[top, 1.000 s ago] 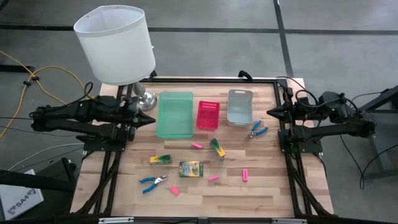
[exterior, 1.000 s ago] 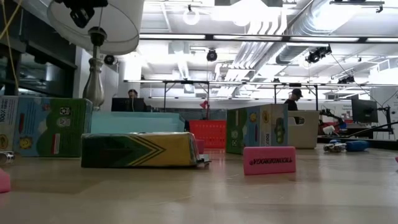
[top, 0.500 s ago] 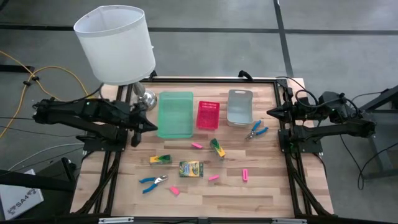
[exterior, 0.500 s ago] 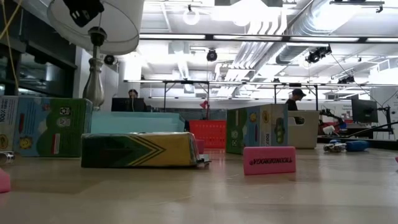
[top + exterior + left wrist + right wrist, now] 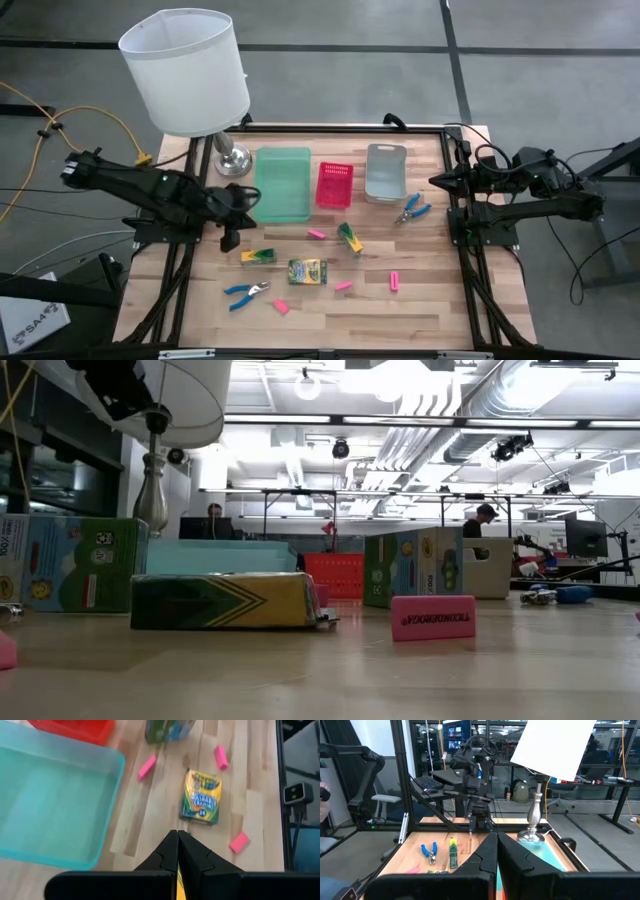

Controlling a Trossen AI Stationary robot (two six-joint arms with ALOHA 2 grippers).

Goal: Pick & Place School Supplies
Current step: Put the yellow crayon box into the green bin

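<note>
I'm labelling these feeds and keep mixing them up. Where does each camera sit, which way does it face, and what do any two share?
High view: overhead, looking down; both arms, shut left gripper, right gripper.
Low view: tabletop level, facing the room; no gripper clearly visible.
Left wrist view: looks down past shut fingers at the flat yellow-and-green crayon box.
Right wrist view: looks across the table past shut fingers at the left arm.
Shared: high and left wrist views both show that box.

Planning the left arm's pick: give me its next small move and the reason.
Probably open the left gripper: its fingers are shut, and it hovers beside the small yellow-and-green crayon box, the nearest supply. The right gripper waits at the far right.
</note>
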